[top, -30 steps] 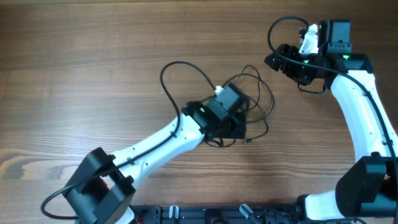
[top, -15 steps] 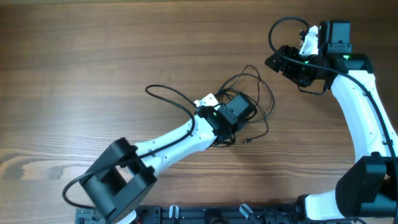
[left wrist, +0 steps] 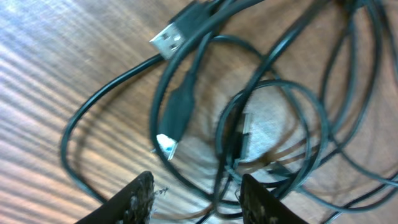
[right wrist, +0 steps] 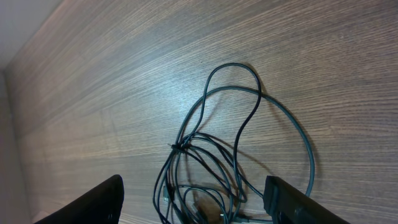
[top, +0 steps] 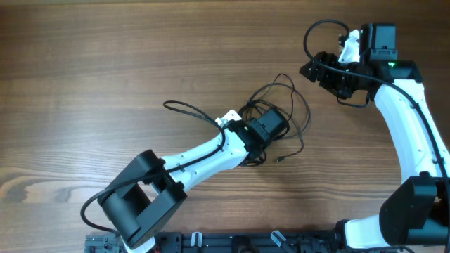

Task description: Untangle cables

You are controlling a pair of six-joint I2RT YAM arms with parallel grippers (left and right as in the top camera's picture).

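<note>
- The left tool (left wrist: pixel 199 200) is released: its two black, matte fingers (left wrist: pixel 138 198) stand apart at the bottom edge of the left wrist view. Only their rounded tips show.
- Thin strands run through the gap between them. Whether either finger touches a strand is hard to make out.
- Just beyond lie the thin, black, rubbery cables (left wrist: pixel 280 87), curled in overlapping loops on the tabletop.
- A flat, silvery metal plug (left wrist: pixel 166 38) ends one cord. A slim black plug body with a small white tip (left wrist: pixel 166 144) ends another. This view is soft and blurred.
- The right tool (right wrist: pixel 193 202) is also released, its dark fingers wide apart with nothing between them. It is well apart from the bundle, and both fingers are cut off by the frame.
- From there the cords cross at one tight knot, with a large round loop and a narrow one reaching outward.
- Overhead, the left wrist's black housing (top: pixel 266 126) covers the middle of the tangle.
- The brown tabletop (top: pixel 105 63) has a fine, streaky wood grain.
</note>
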